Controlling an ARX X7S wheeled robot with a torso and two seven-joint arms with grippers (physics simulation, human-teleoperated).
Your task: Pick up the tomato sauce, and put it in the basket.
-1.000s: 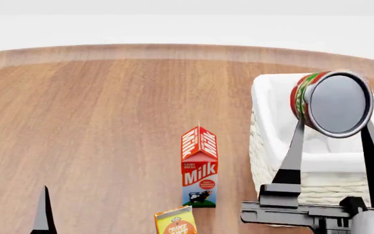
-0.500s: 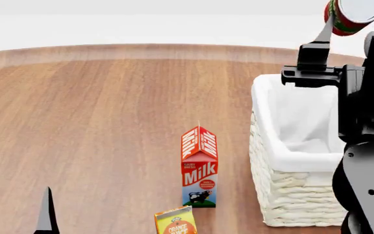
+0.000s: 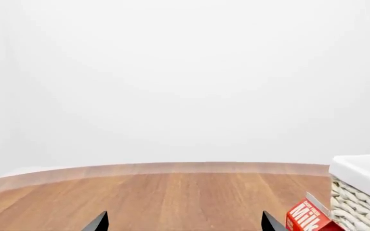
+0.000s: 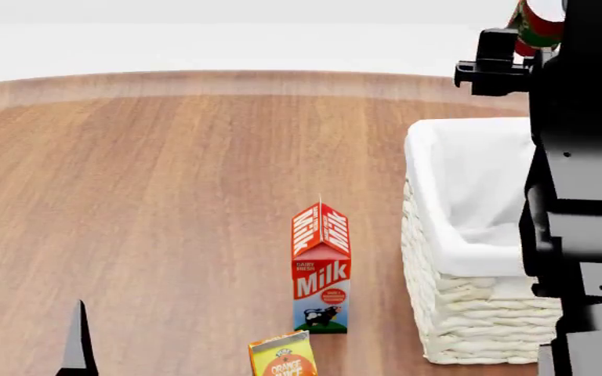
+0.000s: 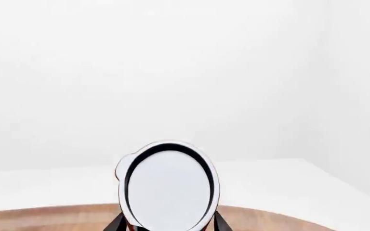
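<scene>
Pinching the tomato sauce (image 4: 536, 25), the right hand (image 5: 165, 222) has risen above the basket (image 4: 458, 258). Lowering comes next. Left hand (image 3: 181, 222) is spread, idle.

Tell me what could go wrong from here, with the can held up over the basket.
1. The tomato sauce sits high above the basket, near its far end; released here, it could bounce or overshoot the rim.
2. The right arm hides much of the basket in the head view, and the right wrist view shows only the can's end, so aiming is nearly blind.
3. The milk carton stands close beside the basket; a low sweep back could topple it.
</scene>
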